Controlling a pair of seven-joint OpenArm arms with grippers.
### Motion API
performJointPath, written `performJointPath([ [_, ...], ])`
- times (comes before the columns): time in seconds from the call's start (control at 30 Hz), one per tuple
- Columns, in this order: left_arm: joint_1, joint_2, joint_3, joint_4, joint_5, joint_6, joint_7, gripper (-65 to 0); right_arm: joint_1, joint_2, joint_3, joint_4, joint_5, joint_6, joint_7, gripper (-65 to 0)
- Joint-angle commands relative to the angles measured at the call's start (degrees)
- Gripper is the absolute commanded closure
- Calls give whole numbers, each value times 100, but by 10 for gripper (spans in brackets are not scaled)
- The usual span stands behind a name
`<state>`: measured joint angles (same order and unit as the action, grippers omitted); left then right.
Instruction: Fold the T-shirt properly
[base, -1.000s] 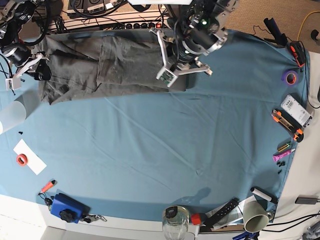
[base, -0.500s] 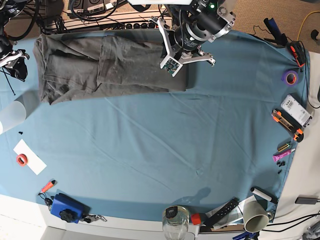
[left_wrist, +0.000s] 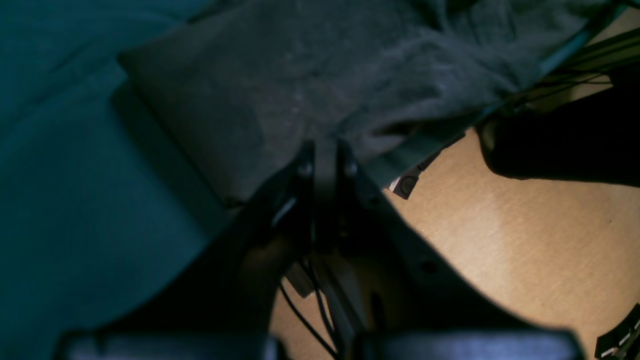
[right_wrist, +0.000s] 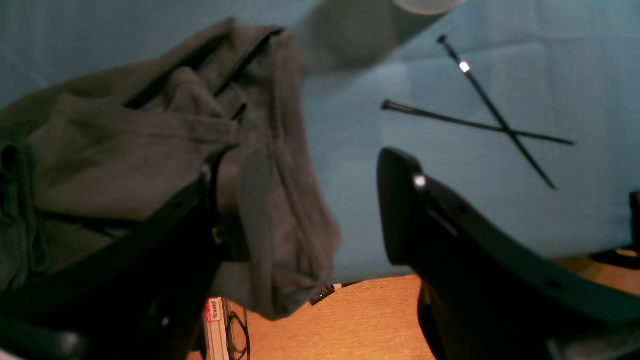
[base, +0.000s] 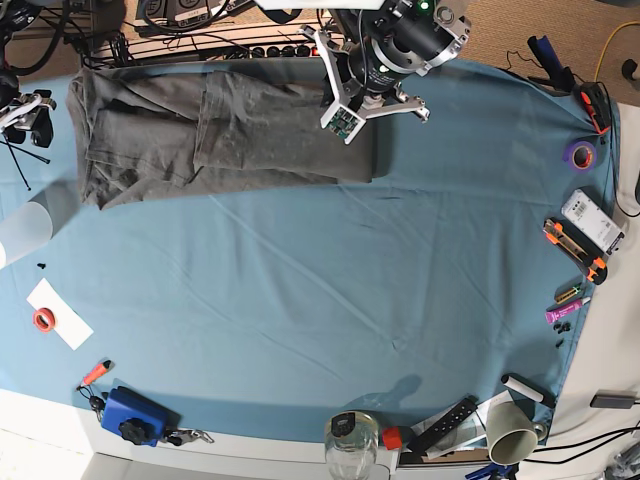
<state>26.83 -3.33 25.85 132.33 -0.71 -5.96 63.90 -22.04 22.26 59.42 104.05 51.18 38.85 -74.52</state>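
Your shirt (base: 225, 125) lies long axis left-right along the far edge. Left gripper (left_wrist: 325, 150) is shut, empty, over its right end. Right gripper (right_wrist: 320, 200) is wide open, empty, at the left end.

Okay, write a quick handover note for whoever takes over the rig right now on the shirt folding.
Left gripper: shut, holding nothing, above the T-shirt's edge at the table's far side.
Right gripper: open, empty, off the shirt's other end.
T-shirt: a long band along the far edge of the blue cloth, one panel folded on top.
Left: fold the band crosswise into a compact stack.
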Motion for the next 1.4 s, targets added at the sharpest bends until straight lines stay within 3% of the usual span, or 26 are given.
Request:
performJointPath([
  [0.0,15,33,17,103,-55,-2,-94,0,24,144,26,94,96,-13,118,-342],
  [0.2,15,33,17,103,-57,-4,-92,0,33,214,-208,83,492,-11,-116,-342],
  [0.43,15,33,17,103,-57,-9,-90,0,52,437,-992,83,385,-111,-155,-342],
  [0.67,13,33,17,103,-57,-160,-90,0,457,431,-1025,-1043,365,-20,-216,-341],
  [0.7,13,33,17,103,-59,-157,-90,0,557,428,-1025,-1287,437,115,-280,-341],
  [0.77,11,33,17,103,-57,-155,-92,0,765,431,-1025,-1707,684,115,-548,-341],
  [0.9,9,33,17,103,-57,-155,-94,0,885,509,-1032,-2173,1202,115,-548,-341],
  [1.2,-2,33,17,103,-57,-155,-151,0,890,951,-1036,-2406,922,115,-548,-341],
  [1.37,-2,33,17,103,-55,-155,-238,0,887,968,-1075,-2588,922,115,-548,-341],
])
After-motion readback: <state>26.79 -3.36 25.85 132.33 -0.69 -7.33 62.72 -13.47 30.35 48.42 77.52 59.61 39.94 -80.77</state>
